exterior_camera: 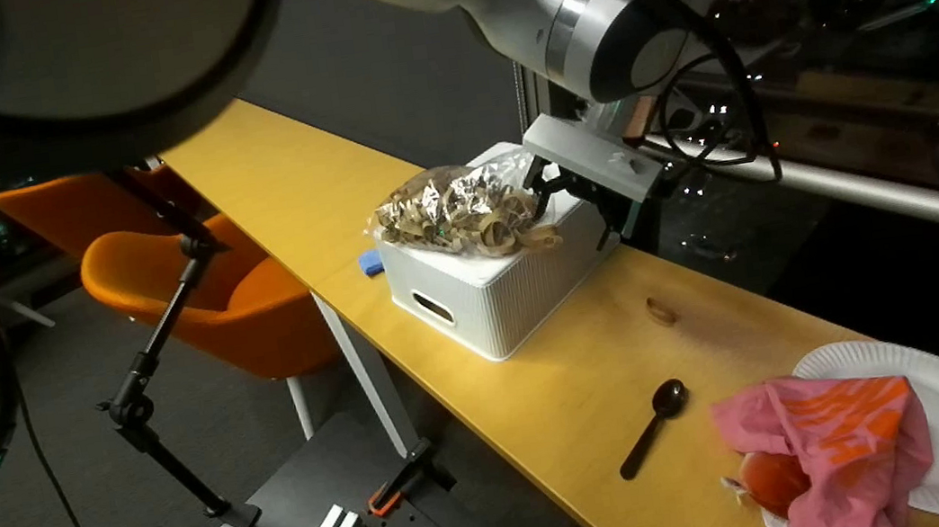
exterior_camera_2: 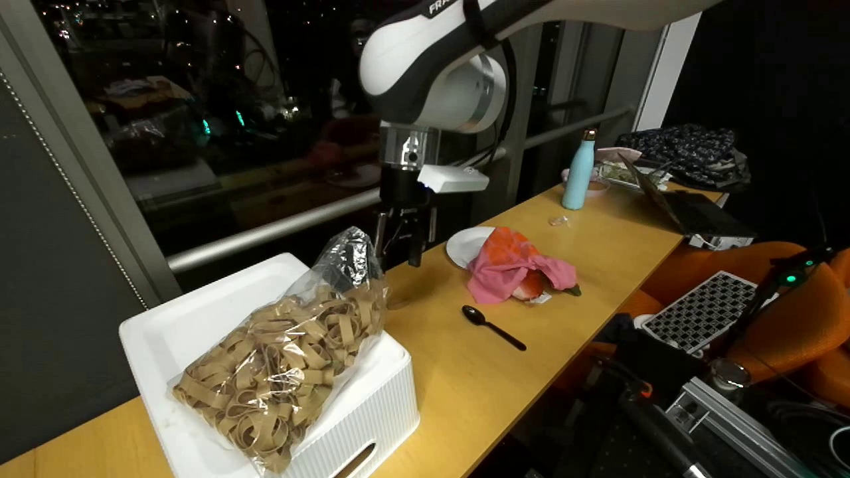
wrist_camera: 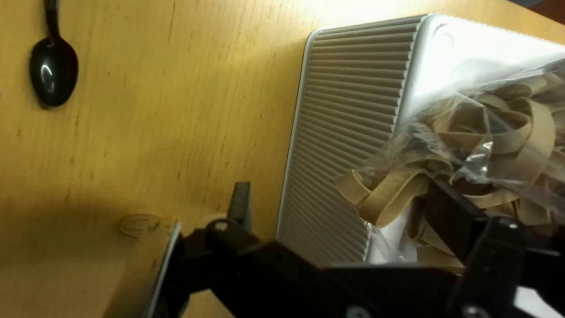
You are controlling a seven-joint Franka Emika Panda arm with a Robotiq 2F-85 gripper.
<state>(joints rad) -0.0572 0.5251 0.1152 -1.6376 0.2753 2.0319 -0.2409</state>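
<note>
Bag (exterior_camera_2: 285, 358): up on the box (exterior_camera: 542, 299), tan bands (exterior_camera_2: 255, 382) showing through!
Gripper (wrist_camera: 338, 190): spread wide, one finger (wrist_camera: 457, 221) right by those bands; touching or not, can't call it!
Spoon (exterior_camera: 654, 427): down on the table (exterior_camera: 560, 397), well apart from the box.

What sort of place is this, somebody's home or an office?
Most likely an office or shared workspace, though I can't be certain. Matching orange chairs stand near a long wooden table, an open laptop sits toward one end, and large windows run alongside.
</note>
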